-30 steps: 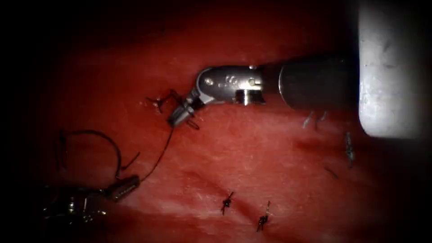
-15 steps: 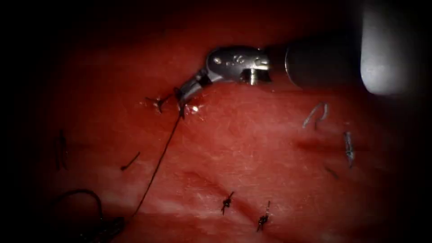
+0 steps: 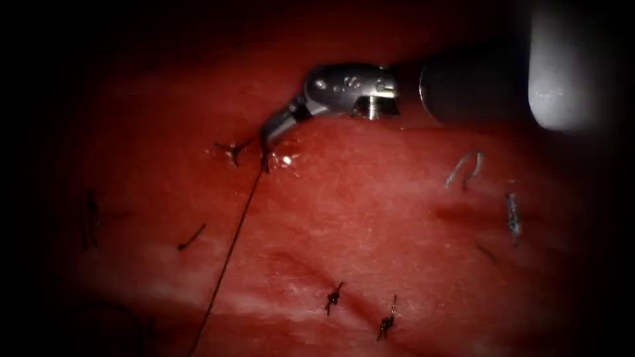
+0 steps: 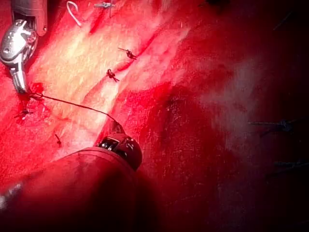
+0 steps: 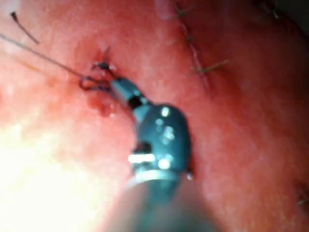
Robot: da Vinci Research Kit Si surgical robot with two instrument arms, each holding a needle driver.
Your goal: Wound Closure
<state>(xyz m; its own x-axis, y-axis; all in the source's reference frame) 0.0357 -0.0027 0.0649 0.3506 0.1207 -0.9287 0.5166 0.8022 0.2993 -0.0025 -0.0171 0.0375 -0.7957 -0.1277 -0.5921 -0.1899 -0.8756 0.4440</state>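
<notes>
Jaws of R tool [image 3: 266, 160] closed on thread [image 3: 228, 254] by knot [image 3: 231, 151]; L tool [image 4: 119, 144] jaws unclear.

- endoscope: tissue [image 3: 370, 218] lit mid-frame, heavy dark vignette all around it
- glare off right pincer [image 3: 266, 157] wrist metal
- right wrist view soft, blurred

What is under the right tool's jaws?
The right tool has its jaws shut on the thread, pressed on the tissue beside a knot. The thread runs taut to the left tool. The tip covers the spot beneath; I see no needle.
</notes>
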